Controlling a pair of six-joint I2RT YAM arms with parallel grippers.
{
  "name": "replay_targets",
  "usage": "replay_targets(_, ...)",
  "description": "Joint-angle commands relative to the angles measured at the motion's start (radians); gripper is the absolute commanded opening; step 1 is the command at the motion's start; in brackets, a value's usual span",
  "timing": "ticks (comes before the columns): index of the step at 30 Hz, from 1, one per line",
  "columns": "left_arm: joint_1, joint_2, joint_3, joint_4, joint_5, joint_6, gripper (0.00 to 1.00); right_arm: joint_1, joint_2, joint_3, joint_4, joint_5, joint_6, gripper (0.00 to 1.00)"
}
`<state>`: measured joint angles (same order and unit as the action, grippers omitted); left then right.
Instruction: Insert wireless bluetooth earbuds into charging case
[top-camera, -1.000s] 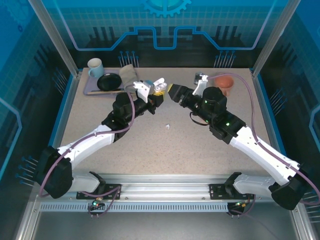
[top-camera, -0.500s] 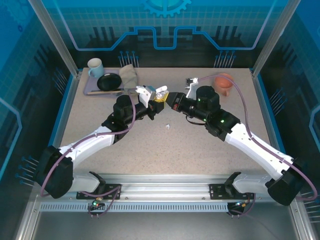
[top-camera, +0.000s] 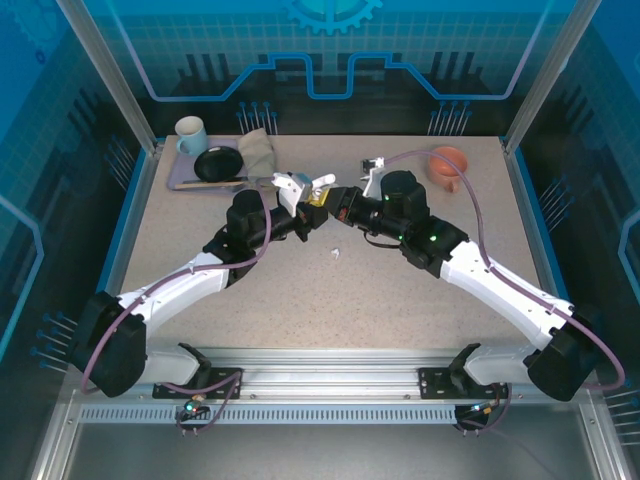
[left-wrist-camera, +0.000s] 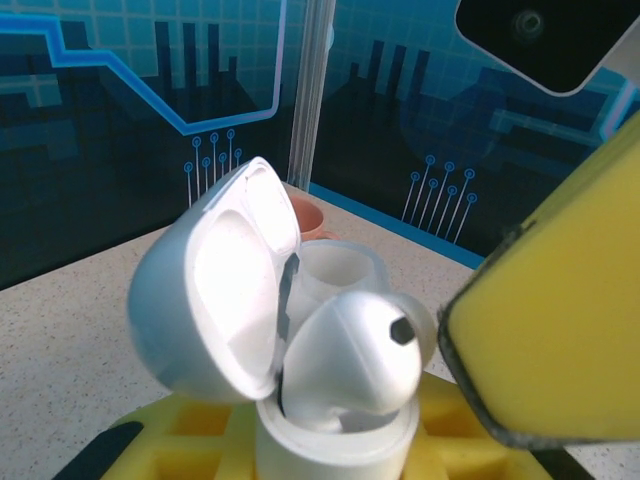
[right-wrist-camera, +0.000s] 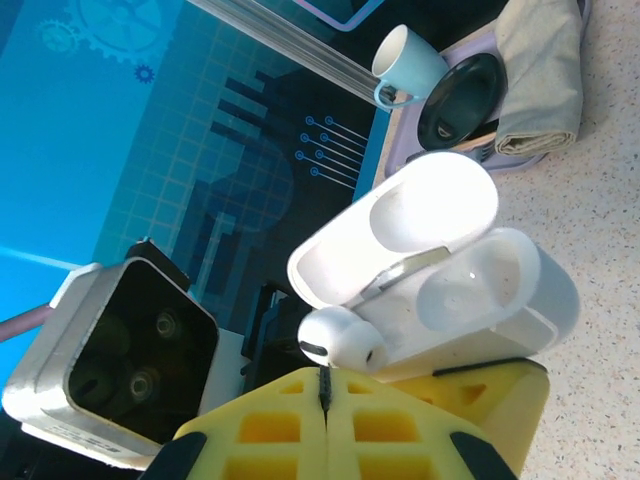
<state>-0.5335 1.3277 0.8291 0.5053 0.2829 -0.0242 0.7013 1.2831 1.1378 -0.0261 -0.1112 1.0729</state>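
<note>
Speckled table (top-camera: 300, 300) carries a tiny white earbud (top-camera: 336, 252) just near-side of my right gripper (top-camera: 341, 201), a coral cup (top-camera: 447, 163) off to its right, and a tray (top-camera: 178, 184) well left of my left gripper (top-camera: 317, 201).

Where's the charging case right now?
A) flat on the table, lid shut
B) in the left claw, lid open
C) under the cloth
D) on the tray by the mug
B: the charging case sits gripped in the left claw with its lid flipped open and a white earbud at its mouth.
</note>
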Motion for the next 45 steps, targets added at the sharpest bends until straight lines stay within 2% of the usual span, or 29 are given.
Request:
replay_targets(1, 0.005, -0.019, -0.008, 0.016, 0.033, 0.015, 0.0, 0.001, 0.004, 0.038, 0.005, 0.011, -0.014, 0.0)
replay_targets(21, 0.005, -0.038, -0.02, 0.018, 0.053, 0.014, 0.0, -0.033, -0.004, 0.041, -0.037, 0.032, -0.029, 0.0)
replay_targets(30, 0.006, -0.036, -0.019, 0.015, 0.055, 0.018, 0.0, -0.034, 0.03, 0.083, -0.013, -0.065, -0.062, 0.0)
replay_targets(35, 0.006, -0.045, -0.029, 0.01, 0.034, 0.033, 0.0, -0.032, -0.031, 0.082, -0.05, -0.04, -0.091, 0.0)
replay_targets(41, 0.031, -0.077, -0.059, 0.005, 0.006, 0.038, 0.0, -0.037, -0.171, 0.055, -0.2, 0.082, -0.141, 0.06)
replay_targets(45, 0.056, -0.116, -0.092, 0.007, -0.014, 0.044, 0.0, -0.04, -0.235, 0.021, -0.378, 0.221, -0.171, 0.24)
